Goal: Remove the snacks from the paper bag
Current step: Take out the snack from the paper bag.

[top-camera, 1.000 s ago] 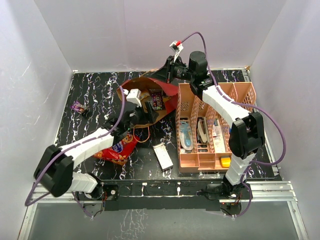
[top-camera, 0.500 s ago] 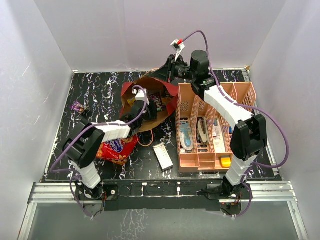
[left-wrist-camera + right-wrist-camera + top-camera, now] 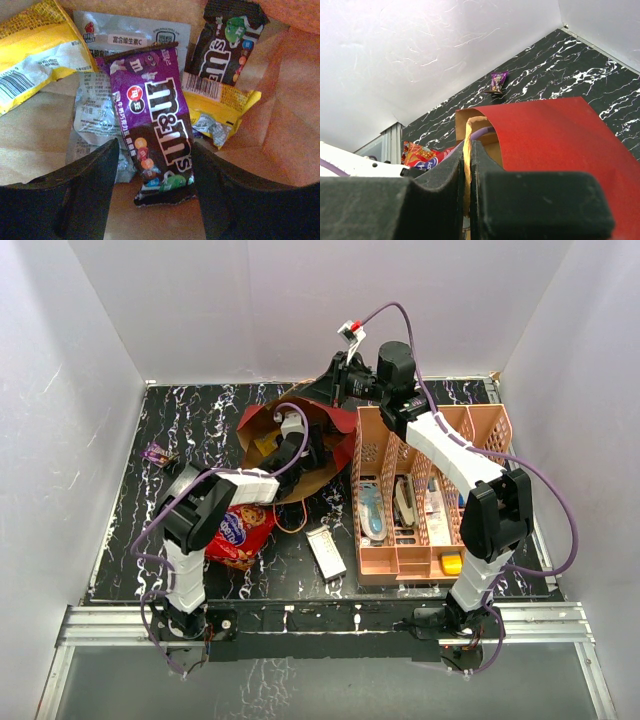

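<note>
The dark red paper bag (image 3: 258,420) lies tilted open with its kraft inside (image 3: 280,120) showing. My left gripper (image 3: 303,447) is inside it, open, its jaws either side of the lower end of a purple packet (image 3: 155,125) without closing on it. Around that packet lie a brown packet (image 3: 225,47), a yellow packet (image 3: 35,55), a silver-grey printed packet and a smaller yellow wrapper (image 3: 220,107). My right gripper (image 3: 340,388) is shut on the bag's tan cord handle (image 3: 468,150) and holds the bag's mouth (image 3: 560,135) up. The large red cookie bag (image 3: 240,532) lies on the table outside.
A small purple packet (image 3: 157,453) lies at the table's left. A small white box (image 3: 325,551) lies in front of the bag. The pink rack (image 3: 385,455) with stationery stands right of the bag, close to my right arm. White walls enclose the table.
My left arm has swung right and reached deeper into the bag, its gripper now over the purple packet. My right gripper still holds the handle in place.
</note>
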Action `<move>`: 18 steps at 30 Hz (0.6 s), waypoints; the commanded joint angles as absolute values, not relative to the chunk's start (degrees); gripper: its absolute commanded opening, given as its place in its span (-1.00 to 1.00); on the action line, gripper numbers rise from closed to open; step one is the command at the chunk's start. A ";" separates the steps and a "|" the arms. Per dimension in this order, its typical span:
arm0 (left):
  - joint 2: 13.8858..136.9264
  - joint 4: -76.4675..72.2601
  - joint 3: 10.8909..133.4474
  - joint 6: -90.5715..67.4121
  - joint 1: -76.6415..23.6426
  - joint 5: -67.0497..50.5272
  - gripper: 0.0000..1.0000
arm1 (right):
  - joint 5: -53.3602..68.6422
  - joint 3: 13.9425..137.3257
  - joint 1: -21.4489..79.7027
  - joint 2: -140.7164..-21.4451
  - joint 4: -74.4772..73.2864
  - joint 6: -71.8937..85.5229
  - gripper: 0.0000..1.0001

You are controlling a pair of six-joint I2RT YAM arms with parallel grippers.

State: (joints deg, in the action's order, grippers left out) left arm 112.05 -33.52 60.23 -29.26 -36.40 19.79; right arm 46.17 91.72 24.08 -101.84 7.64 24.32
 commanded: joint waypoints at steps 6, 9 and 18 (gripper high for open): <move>114.09 -31.14 64.80 -32.39 -36.74 21.57 -0.01 | 45.36 95.31 24.41 -99.67 8.99 23.91 -0.85; 114.41 -29.71 65.49 -33.08 -36.74 21.62 -0.12 | 45.26 95.51 24.56 -99.67 8.88 23.82 -0.85; 113.70 -25.31 66.92 -33.29 -36.69 21.35 -0.65 | 44.92 95.89 24.70 -99.50 8.20 23.23 -0.85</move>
State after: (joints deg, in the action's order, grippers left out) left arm 114.52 -28.16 64.95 -33.30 -36.51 21.43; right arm 45.45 92.53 24.43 -101.84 6.98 24.05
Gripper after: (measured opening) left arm 0.231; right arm 0.077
